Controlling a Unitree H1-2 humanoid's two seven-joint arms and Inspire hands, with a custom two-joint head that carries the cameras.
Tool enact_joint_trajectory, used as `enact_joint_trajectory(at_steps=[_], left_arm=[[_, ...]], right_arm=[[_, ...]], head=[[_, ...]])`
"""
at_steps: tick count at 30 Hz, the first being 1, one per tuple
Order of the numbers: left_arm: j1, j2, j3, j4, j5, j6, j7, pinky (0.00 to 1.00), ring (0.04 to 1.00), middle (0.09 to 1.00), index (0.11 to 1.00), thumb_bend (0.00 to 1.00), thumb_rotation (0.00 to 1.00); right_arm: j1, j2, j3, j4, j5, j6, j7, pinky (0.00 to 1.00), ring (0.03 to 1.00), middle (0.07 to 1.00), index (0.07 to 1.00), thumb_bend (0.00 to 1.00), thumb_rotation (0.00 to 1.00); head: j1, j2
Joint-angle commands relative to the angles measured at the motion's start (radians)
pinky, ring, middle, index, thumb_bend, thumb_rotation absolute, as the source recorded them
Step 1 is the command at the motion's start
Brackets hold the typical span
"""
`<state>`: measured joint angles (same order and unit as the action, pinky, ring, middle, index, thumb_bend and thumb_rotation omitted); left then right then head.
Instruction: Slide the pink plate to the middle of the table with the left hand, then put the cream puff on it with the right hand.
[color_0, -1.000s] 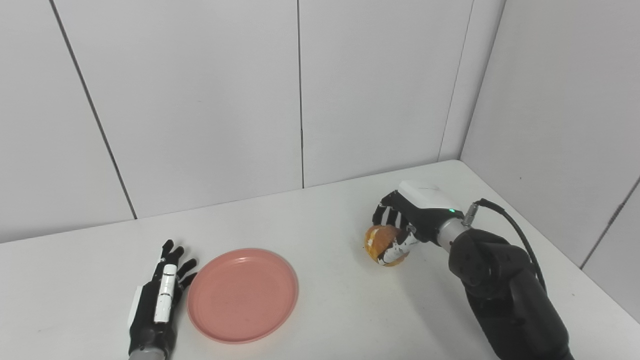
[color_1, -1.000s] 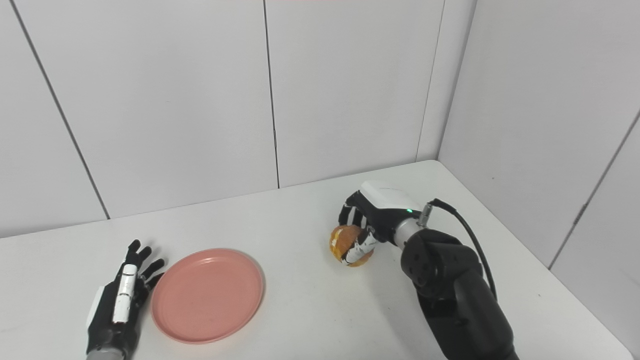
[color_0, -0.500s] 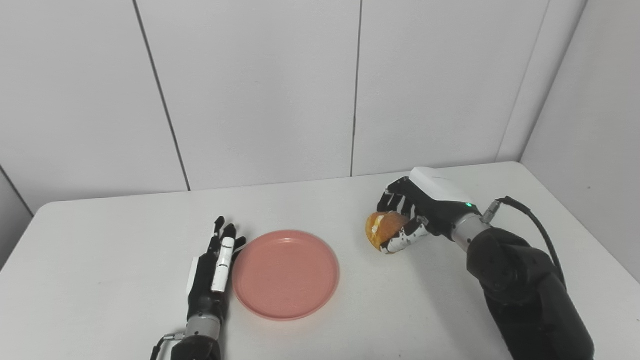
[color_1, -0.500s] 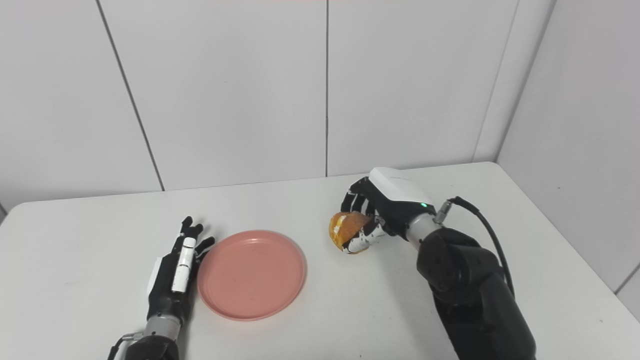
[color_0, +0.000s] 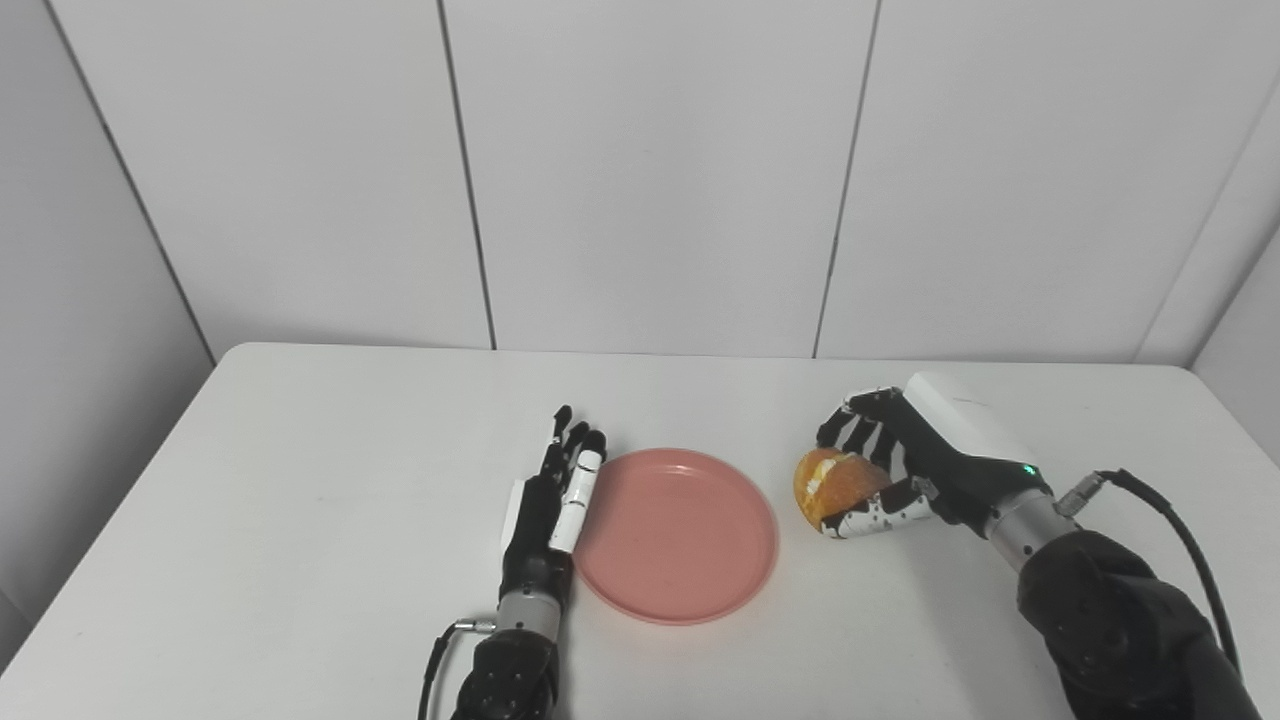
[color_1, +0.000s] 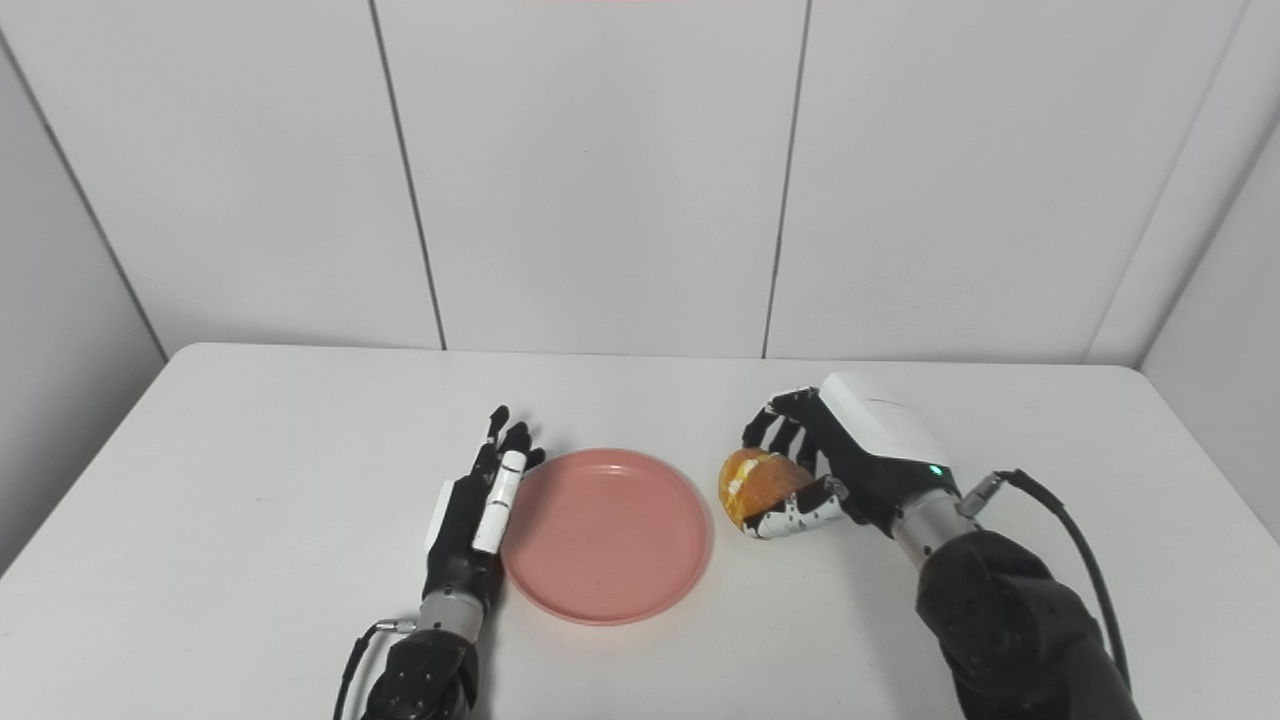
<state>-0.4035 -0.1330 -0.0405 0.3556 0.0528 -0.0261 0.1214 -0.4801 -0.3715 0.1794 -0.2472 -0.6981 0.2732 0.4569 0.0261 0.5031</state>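
Note:
A round pink plate (color_0: 676, 534) lies flat near the middle of the white table (color_0: 300, 470), empty. My left hand (color_0: 553, 505) stands on edge against the plate's left rim, fingers straight and together, holding nothing. An orange-brown cream puff (color_0: 828, 486) with a pale filling line is just right of the plate, apart from its rim. My right hand (color_0: 915, 463) is shut on the cream puff, fingers curled over its top and thumb under it. In the right eye view the cream puff (color_1: 756, 484) sits in the same grasp beside the plate (color_1: 606, 533).
Grey wall panels close off the table at the back, and side walls stand at the far left and right. A black cable (color_0: 1160, 500) loops from my right wrist. The table's left edge (color_0: 130, 500) runs diagonally toward the front.
The camera has swung left, shifting the whole picture right. My right hand with the cream puff has come closer to the plate's right rim. The left hand stays against the plate's left rim.

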Motion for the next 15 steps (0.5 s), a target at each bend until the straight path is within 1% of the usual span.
enact_joint_trajectory(at_steps=[1,3,7,9,12,14,15], left_arm=[[0.015,-0.035,-0.016,0.058,0.003,0.033,-0.003,0.89,0.866,0.950,1.000,0.66,0.88],[0.015,-0.032,-0.014,0.062,0.002,0.026,-0.003,0.89,0.864,0.950,1.000,0.66,0.88],[0.014,-0.026,-0.009,0.067,0.001,0.017,-0.002,0.86,0.856,0.948,1.000,0.66,0.88],[0.014,-0.025,-0.004,0.068,-0.006,0.018,-0.004,0.85,0.854,0.948,1.000,0.66,0.87],[0.015,-0.023,-0.001,0.069,-0.007,0.021,-0.004,0.85,0.854,0.947,1.000,0.65,0.87],[0.016,-0.021,-0.001,0.069,-0.009,0.021,-0.007,0.86,0.855,0.949,1.000,0.65,0.87],[0.016,-0.020,-0.001,0.070,-0.010,0.020,-0.009,0.86,0.856,0.948,1.000,0.65,0.86]], right_arm=[[-0.057,0.006,0.008,-0.005,0.019,-0.047,-0.029,0.22,0.357,0.448,0.527,0.51,0.00],[-0.071,0.019,0.035,0.001,0.009,-0.041,-0.028,0.21,0.360,0.445,0.525,0.51,0.00],[-0.098,0.045,0.078,0.019,-0.014,-0.027,-0.029,0.21,0.363,0.443,0.523,0.51,0.00],[-0.113,0.063,0.102,0.029,-0.032,-0.009,-0.021,0.20,0.362,0.443,0.522,0.51,0.00],[-0.131,0.089,0.129,0.052,-0.052,-0.008,-0.024,0.21,0.369,0.451,0.520,0.51,0.00],[-0.142,0.107,0.141,0.067,-0.060,-0.003,-0.024,0.24,0.384,0.459,0.517,0.52,0.00],[-0.147,0.117,0.146,0.076,-0.060,-0.002,-0.024,0.28,0.396,0.462,0.516,0.52,0.00]], head=[[0.002,-0.002],[-0.001,-0.009],[-0.006,-0.019],[-0.007,-0.023],[-0.013,-0.027],[-0.015,-0.028],[-0.017,-0.030]])
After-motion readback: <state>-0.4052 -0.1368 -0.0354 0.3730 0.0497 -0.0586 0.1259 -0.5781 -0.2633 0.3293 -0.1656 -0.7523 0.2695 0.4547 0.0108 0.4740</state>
